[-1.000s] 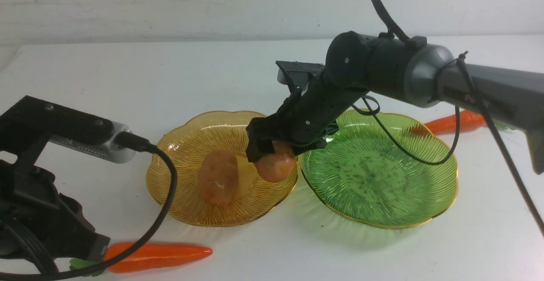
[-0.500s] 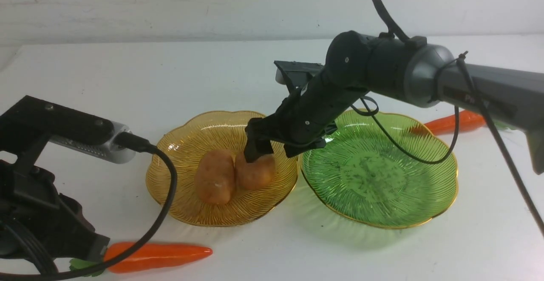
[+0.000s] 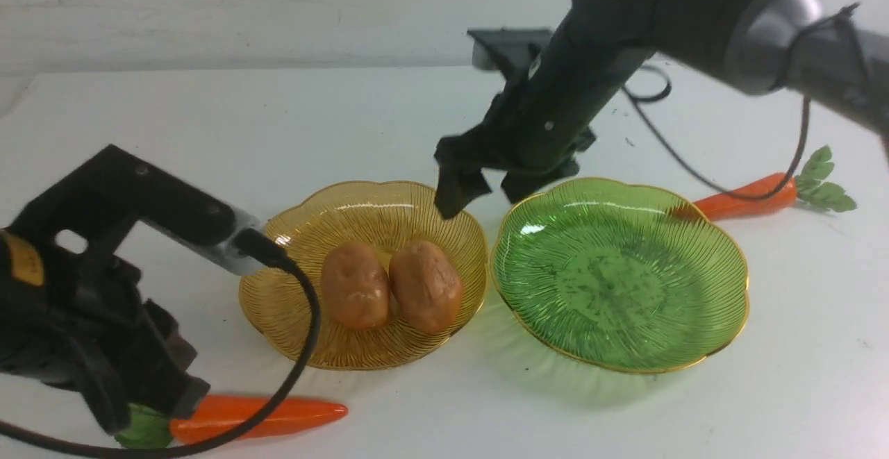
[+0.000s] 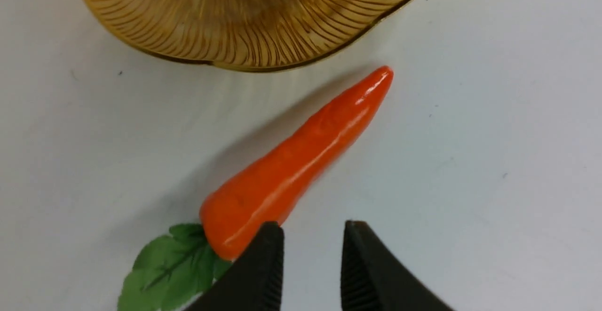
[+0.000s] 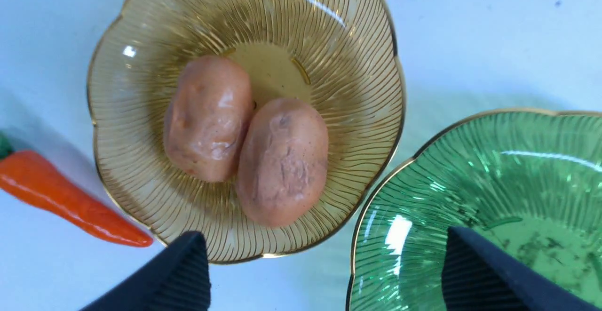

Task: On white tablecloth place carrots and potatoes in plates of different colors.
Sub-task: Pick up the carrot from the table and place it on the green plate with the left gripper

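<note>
Front view: the right pincer [image 3: 483, 198] hangs spread and empty above the far edge of the yellow plate [image 3: 389, 202]. The potatoes [image 3: 426, 285] lie in that plate side by side, touching, so that half of the sorting looks done. The green plate [image 3: 625, 271] is bare and seems meant for the carrots. The far carrot [image 3: 743, 195] lies on the white cloth [image 3: 208, 132] behind it; the near carrot [image 3: 305, 412] lies in front of the yellow plate.

Left wrist view: the left pincer [image 4: 312, 226] is slightly parted and holds nothing. One finger sits beside the near carrot's thick end, probably lining up a grasp.

Right wrist view: the fingers stand wide apart over both plates.
</note>
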You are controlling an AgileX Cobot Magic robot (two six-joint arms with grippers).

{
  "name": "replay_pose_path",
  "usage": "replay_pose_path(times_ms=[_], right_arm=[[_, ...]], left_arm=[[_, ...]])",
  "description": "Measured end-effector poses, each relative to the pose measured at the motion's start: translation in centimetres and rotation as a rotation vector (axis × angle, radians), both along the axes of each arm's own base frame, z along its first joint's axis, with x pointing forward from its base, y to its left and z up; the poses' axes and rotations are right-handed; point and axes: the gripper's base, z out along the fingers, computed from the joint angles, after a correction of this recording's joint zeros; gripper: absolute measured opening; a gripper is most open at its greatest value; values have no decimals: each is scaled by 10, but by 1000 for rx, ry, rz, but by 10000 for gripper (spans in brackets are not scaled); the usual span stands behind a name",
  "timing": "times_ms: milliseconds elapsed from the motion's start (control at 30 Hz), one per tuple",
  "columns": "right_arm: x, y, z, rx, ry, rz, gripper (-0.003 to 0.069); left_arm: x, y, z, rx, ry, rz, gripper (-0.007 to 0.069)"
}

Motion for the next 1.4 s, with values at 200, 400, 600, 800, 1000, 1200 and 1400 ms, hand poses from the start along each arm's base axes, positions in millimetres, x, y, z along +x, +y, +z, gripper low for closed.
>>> replay_pose_path(times_ms=[200,400,600,800,1000,1200,1400], right_arm=[[-35,-24,41,-8,-91,-2,594],[-71,-53,60,-68,-156,-14,589],[-93,-71,64,-114,-182,-22,589],[-103,-78,72,-116,-211,-28,589],[-104,-84,76,-155,-247,-39,589],[-105,-101,86,-244,-327,-129,559],[-90,-143,88,-310,-337,-316,514]], left_arm=[[25,-7,-38,71,94,-56,344],[42,-10,-72,141,173,-85,472],[53,-12,-102,183,244,-102,514],[59,-14,-126,207,297,-106,510],[55,-12,-119,233,420,17,227],[52,-32,-43,112,325,60,216],[46,-93,17,-157,194,30,216]])
